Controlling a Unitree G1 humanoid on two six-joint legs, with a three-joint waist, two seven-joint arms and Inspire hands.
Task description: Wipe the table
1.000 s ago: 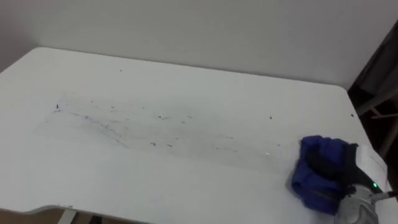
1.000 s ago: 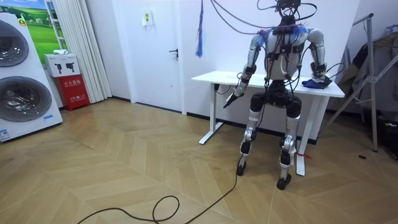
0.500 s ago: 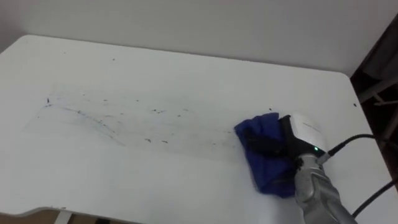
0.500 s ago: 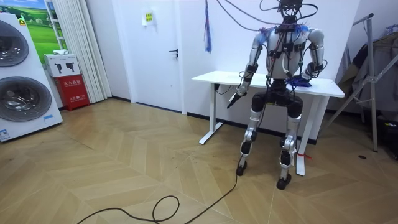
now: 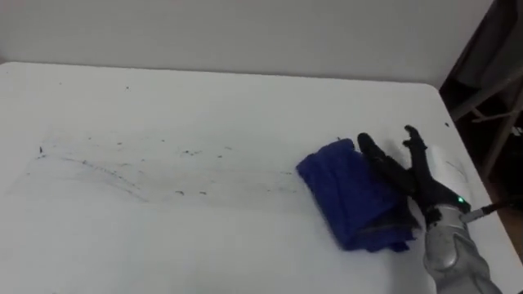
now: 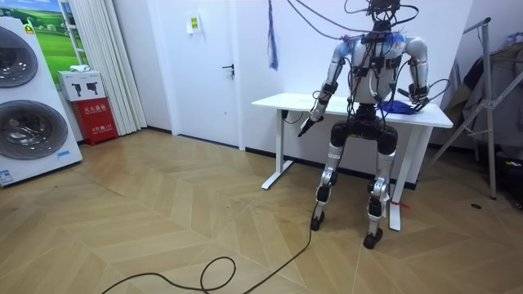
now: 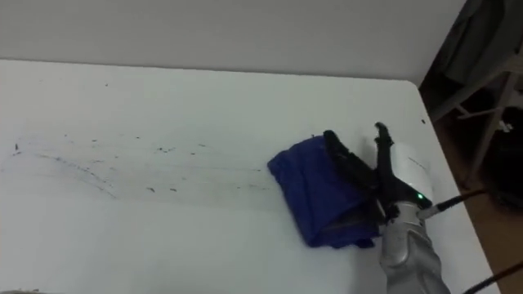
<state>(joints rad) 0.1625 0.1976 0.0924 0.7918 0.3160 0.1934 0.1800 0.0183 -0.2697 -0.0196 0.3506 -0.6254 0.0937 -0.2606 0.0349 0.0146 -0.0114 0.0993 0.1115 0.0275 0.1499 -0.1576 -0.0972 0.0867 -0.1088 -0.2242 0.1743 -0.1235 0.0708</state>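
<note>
- White tabletop point(image 5: 204, 106) is taken in from above; its near edge is cut off by the bottom of the eye views.
- Over on the right, the right hand point(image 5: 418, 181) is laid on the blue cloth point(image 5: 347, 196), its fingers point(image 5: 377, 157) stretched straight and spread rather than curled round the fabric.
- Both fingers can be made out, one along the cloth's edge and the other against the white table.
- The wrist and forearm are brought in from the lower right, where they are cut off by the frame's edge.
- The cloth is seen bunched and lying on the table right of the middle, with its right side touched by the hand.
- Left of the cloth, faint grey streaks and dark specks point(image 5: 122, 159) are spread along the surface toward the table's left end.
- In the room view the robot is shown standing upright at the table's long side, with its back to the camera.
- The left hand point(image 6: 305, 128) is hung below the table's edge, well apart from the cloth; it is open.
- Further out, washing machines point(image 6: 24, 98), a red box point(image 6: 95, 109) and a door point(image 6: 208, 65) are lined along the walls above a wooden floor point(image 6: 163, 220).
</note>
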